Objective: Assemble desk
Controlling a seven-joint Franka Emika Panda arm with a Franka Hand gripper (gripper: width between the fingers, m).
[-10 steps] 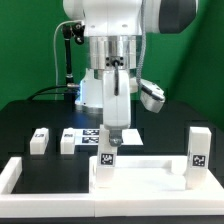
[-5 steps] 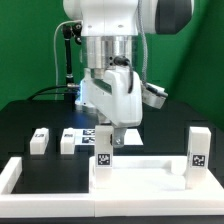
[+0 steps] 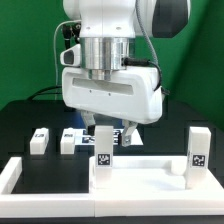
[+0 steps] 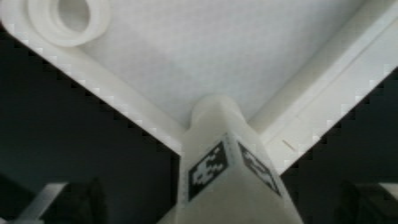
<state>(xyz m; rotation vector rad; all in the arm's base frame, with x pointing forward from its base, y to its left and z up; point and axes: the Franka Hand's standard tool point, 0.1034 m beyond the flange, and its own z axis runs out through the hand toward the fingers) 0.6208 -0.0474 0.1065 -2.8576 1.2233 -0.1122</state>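
Exterior view: tool (image 3: 112,131) open, fingers spread on either side of the top of an upright leg (image 3: 104,158), which stands on the desk top (image 3: 50,172) directly below the tool. Wrist view: same leg rises between blurred fingers (image 4: 43,200), gaps on both sides, desk top beyond it.

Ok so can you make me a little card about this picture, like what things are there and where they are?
end effector: looks open, right above one leg
desk top: lying flat on the black table
leg under the end effector: upright at a desk top corner, tag showing
second upright leg: at the desk top's end, on the exterior view's right
loose legs: two, and, on the table at the exterior view's left
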